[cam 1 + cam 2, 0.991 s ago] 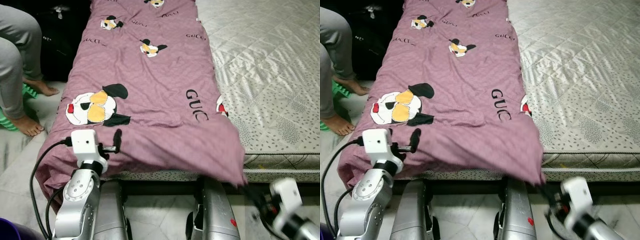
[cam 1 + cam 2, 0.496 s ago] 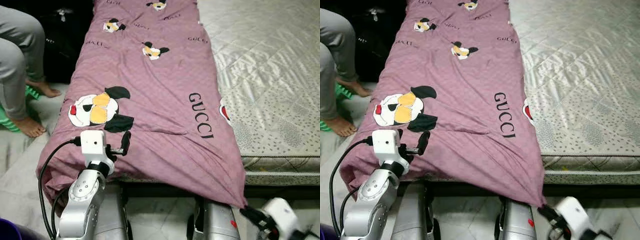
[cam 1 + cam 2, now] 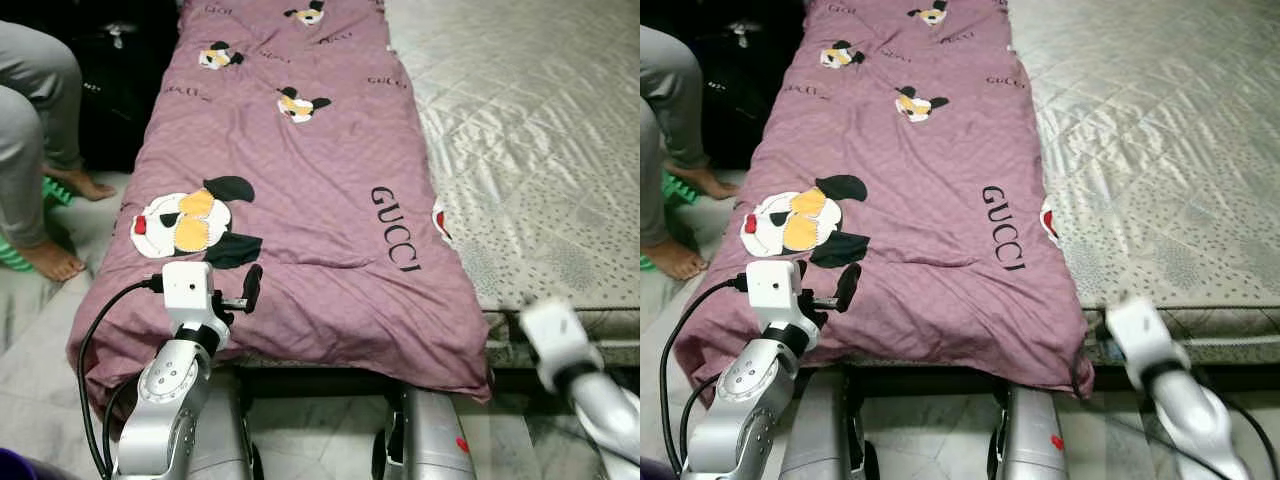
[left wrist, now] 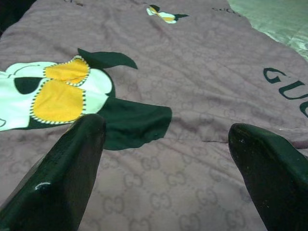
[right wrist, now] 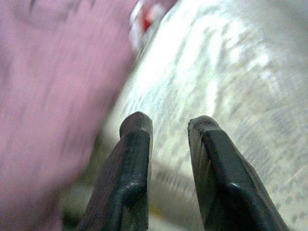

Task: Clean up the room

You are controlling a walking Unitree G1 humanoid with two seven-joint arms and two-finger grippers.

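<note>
Left gripper (image 4: 166, 159) is hovering spread wide over the purple blanket (image 3: 300, 200); right gripper (image 5: 166, 159), at 4 o'clock, is gaping narrowly, holding nothing.

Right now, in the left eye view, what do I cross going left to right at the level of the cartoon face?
Person's foot → cartoon face on the purple blanket → GUCCI lettering → bare quilted mattress.
</note>
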